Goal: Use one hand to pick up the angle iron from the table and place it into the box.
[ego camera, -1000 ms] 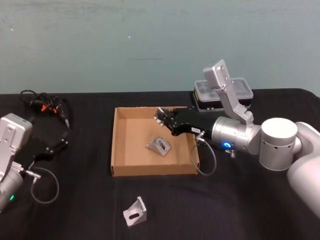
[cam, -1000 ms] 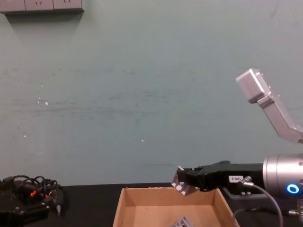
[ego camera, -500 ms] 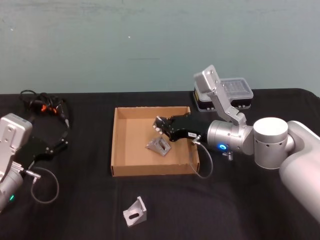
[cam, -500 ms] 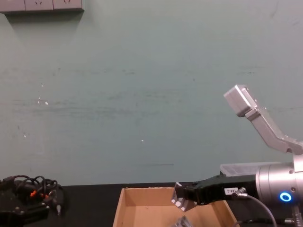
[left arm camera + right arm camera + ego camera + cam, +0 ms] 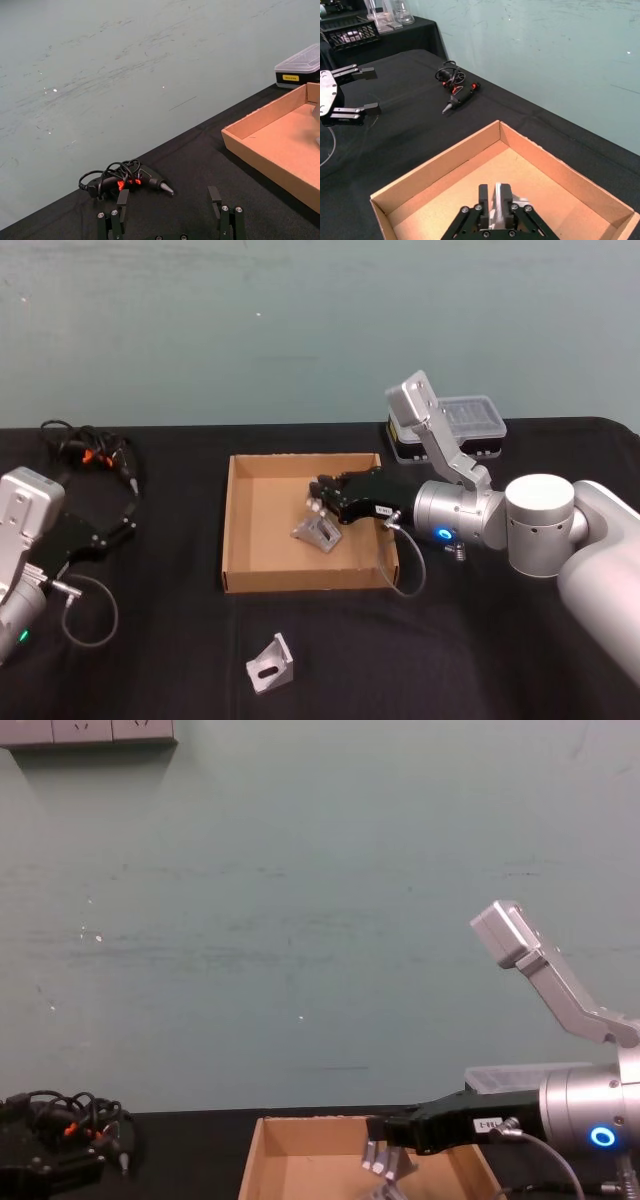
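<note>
I'm holding the right gripper (image 5: 326, 498) over the middle of the box (image 5: 232, 540), low above its floor. Its fingers (image 5: 484, 197) are just starting to open on the angle iron (image 5: 496, 200), which is hanging from the tips with one leg pointing down. Directly under it another bracket (image 5: 318, 531) is lying on the box floor, and I'm not able to tell whether the two pieces are touching or just apart. That is what I'm worrying about. As I open here, the held piece is likely to land on the one below, and hard metal on metal tends to bounce or skid. It could end up propped against a wall or tipped over one. Pushing lower before letting go risks jamming the two together and dragging the light cardboard across the desk (image 5: 400, 660). The cable (image 5: 410, 565) looping under the wrist is sagging over the box's right wall, and it might snag that wall when I pull back. A third bracket (image 5: 270, 664) is waiting on the desk in front of the box. The left gripper (image 5: 168, 196) is parked far to the left near a corded hot glue gun, its fingers spread open and empty
</note>
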Available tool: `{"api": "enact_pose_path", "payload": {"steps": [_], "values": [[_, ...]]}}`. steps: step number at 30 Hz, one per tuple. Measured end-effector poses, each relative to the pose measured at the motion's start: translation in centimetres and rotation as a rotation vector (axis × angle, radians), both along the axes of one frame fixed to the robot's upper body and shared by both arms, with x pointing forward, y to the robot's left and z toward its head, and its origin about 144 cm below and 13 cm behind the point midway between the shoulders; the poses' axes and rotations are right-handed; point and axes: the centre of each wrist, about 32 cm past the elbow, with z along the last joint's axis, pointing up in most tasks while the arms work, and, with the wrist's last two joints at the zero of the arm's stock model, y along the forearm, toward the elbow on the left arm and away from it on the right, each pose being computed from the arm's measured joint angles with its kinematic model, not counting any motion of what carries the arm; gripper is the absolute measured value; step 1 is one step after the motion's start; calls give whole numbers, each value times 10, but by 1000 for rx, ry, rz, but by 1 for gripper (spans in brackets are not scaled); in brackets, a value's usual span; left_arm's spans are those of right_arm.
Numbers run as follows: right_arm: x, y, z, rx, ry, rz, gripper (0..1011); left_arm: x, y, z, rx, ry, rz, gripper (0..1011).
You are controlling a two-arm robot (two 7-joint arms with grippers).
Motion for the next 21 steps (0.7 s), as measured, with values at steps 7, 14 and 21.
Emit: {"api": "enact_pose_path", "payload": {"steps": [7, 14, 21], "values": [[0, 0, 0, 2, -1, 0, 361, 0, 0, 0, 0, 0, 0, 1000], [0, 0, 0, 3, -1, -1, 551, 0, 0, 0, 0, 0, 0, 1000], [-1, 0, 0, 4, -2, 0, 788, 0, 0, 0, 0, 0, 0, 1000]]}}
